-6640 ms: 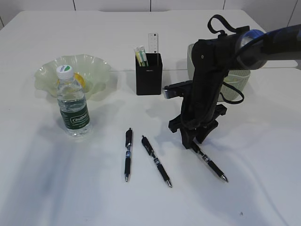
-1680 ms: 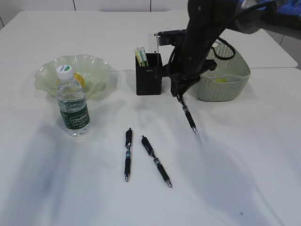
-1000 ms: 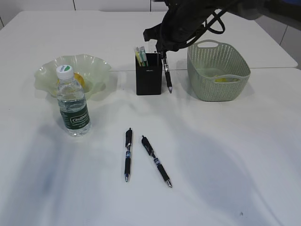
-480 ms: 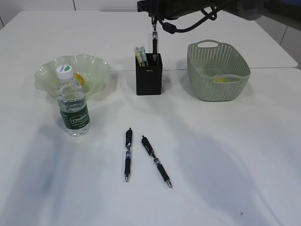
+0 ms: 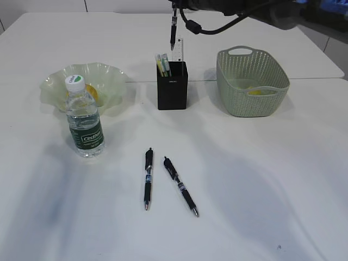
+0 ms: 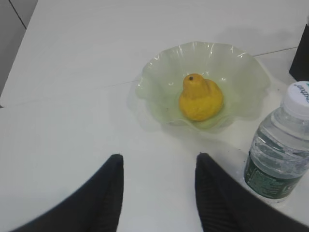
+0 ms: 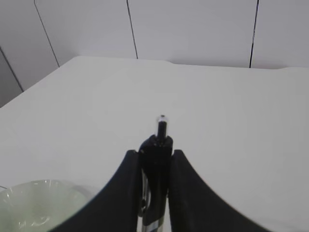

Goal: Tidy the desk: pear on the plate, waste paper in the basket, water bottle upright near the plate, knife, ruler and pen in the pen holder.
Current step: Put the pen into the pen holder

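Note:
My right gripper [image 7: 154, 152] is shut on a black pen [image 5: 173, 30], which hangs upright, tip down, just above the black pen holder [image 5: 172, 86]. The clear ruler [image 5: 177, 50] and a green-and-white item [image 5: 162, 64] stand in the holder. Two more pens [image 5: 148, 178] [image 5: 181, 186] lie on the desk in front. The yellow pear [image 6: 200, 95] rests in the pale green plate [image 6: 154, 89]. The water bottle [image 5: 84, 117] stands upright just in front of the plate. My left gripper [image 6: 160, 156] hovers open and empty before the plate.
The sage-green basket [image 5: 252, 81] stands right of the pen holder with something yellowish [image 5: 254, 92] inside. The right arm [image 5: 228, 6] crosses the top edge above the basket. The desk's back edge and a wall lie beyond.
The right gripper has picked the pen up off the desk and carried it left, from in front and to the right of the holder to straight above it. The left gripper has not moved.

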You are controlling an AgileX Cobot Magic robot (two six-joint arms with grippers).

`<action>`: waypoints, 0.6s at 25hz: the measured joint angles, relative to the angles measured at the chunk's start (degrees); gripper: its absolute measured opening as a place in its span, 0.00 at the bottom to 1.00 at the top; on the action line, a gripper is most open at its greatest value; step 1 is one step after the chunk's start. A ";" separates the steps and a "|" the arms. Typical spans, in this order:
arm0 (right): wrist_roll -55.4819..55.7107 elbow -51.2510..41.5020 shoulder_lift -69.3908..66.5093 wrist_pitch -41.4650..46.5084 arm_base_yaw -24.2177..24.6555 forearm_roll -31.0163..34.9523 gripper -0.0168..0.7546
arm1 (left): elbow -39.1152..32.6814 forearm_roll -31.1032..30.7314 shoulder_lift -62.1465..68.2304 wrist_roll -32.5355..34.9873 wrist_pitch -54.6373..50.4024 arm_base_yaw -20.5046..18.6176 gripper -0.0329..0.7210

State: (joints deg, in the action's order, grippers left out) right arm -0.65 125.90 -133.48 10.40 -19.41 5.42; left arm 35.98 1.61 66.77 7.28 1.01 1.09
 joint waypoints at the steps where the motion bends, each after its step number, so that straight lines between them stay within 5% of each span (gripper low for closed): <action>1: 0.00 0.00 -0.38 -0.75 0.00 0.00 0.15 | 0.00 0.00 0.00 0.00 0.00 0.00 0.50; 15: -0.77 0.00 -5.02 -7.42 0.00 -5.42 0.15 | 0.00 0.00 0.00 0.00 0.11 0.00 0.50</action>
State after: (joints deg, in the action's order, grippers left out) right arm -1.41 125.90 -138.50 2.98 -19.41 0.00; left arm 35.98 1.61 66.77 7.28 1.12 1.09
